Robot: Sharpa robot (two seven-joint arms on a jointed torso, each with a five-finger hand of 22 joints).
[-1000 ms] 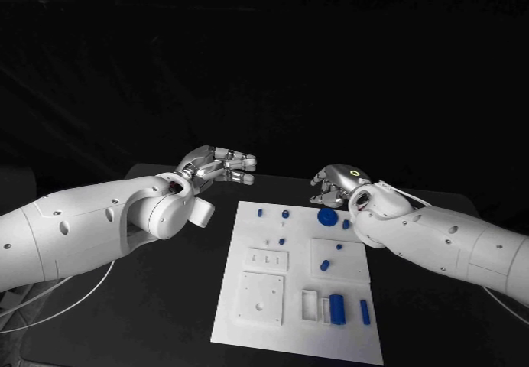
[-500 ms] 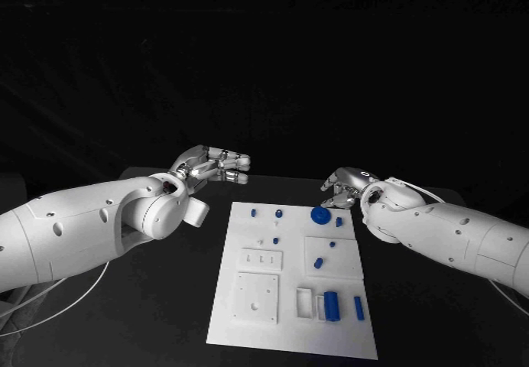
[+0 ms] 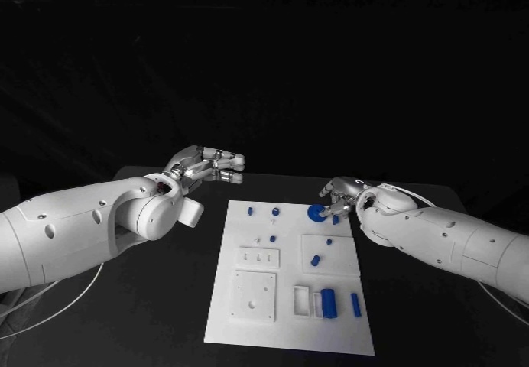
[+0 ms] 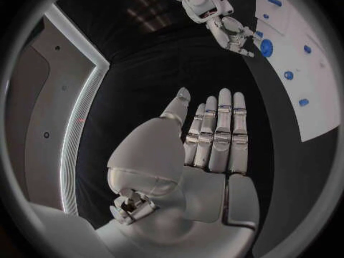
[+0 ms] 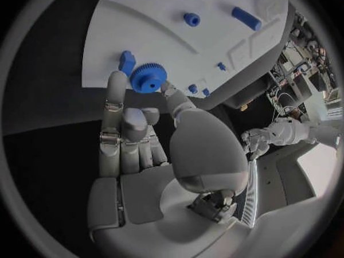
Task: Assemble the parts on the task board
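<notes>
Fingers of right hand (image 5: pixel 136 137) around blue gear (image 5: pixel 148 77), contact partly hidden, left hand (image 4: pixel 211 137) flat, fingers together

Right hand (image 3: pixel 342 197) crowds blue gear (image 3: pixel 317 213); board's (image 3: pixel 256 321) near end open.

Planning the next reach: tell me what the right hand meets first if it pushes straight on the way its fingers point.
Probably the blue gear at the task board edge; the right hand has fingertips already beside it, contact unclear.

No readable text, labels, numbers, no signs anywhere
</notes>
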